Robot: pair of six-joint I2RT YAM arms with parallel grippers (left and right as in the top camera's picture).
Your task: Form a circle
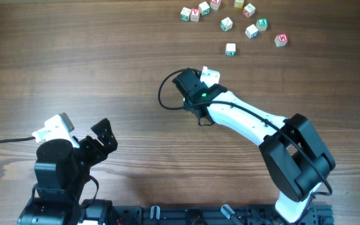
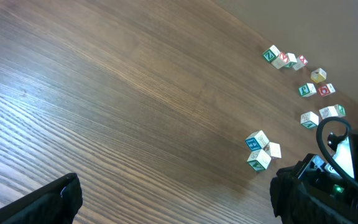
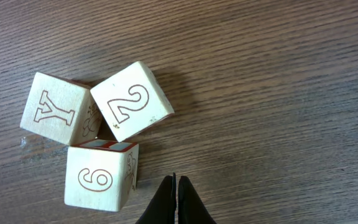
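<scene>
The circle [image 3: 95, 146] is a tight clump of three white cubes marked Y, 2 and 6, touching one another in the right wrist view. My right gripper [image 3: 176, 182] is shut and empty, its tips just right of the 6 cube [image 3: 98, 178] and apart from it. The left wrist view shows the same clump [image 2: 258, 150] on the table beside the right arm [image 2: 344, 180]. In the overhead view the right arm [image 1: 242, 119] covers it. My left gripper [image 2: 179, 208] is open with bare table between its fingers, raised at the near left [image 1: 99, 140].
Several loose letter cubes [image 1: 226, 24] lie scattered at the far right of the table, one cube [image 1: 230, 49] nearest the right wrist. The same scatter [image 2: 306, 90] shows in the left wrist view. A black cable [image 1: 167, 94] loops off the right wrist.
</scene>
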